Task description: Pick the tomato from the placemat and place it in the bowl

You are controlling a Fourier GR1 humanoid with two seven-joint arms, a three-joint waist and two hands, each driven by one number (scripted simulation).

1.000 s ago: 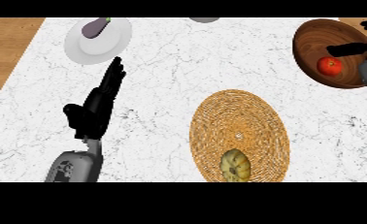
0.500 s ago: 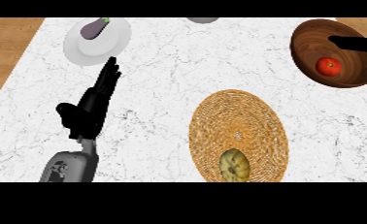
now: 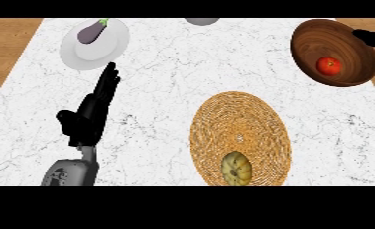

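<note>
White marbled counter (image 3: 168, 69), with a strip of wooden surface (image 3: 16, 39) showing at its far left edge. Upper left: a white plate (image 3: 93, 46) carrying one purple eggplant (image 3: 93, 31) with a green stem, lying toward the plate's far side. Below the plate: the left hand (image 3: 89, 115), black, on a grey forearm (image 3: 70, 173) rising from the lower edge; fingers straight and together, pointing up toward the plate, thumb out to the left; it has hold of nothing. Top centre: a grey rounded object (image 3: 201, 21), cut by the upper edge, identity unclear. Right of centre, lower: a round woven placemat (image 3: 238, 124), tan, with a yellowish, ridged, rounded item (image 3: 236, 166) on its near part; what it is cannot be told. Upper right: a dark wooden bowl (image 3: 322, 34) holding the red tomato (image 3: 329, 65), which rests inside on the bowl's floor, well apart from the placemat. Far right edge, at the bowl's rim: a small black part of the right hand (image 3: 365, 36), mostly cut off; whether its fingers are spread or curled cannot be told.
</note>
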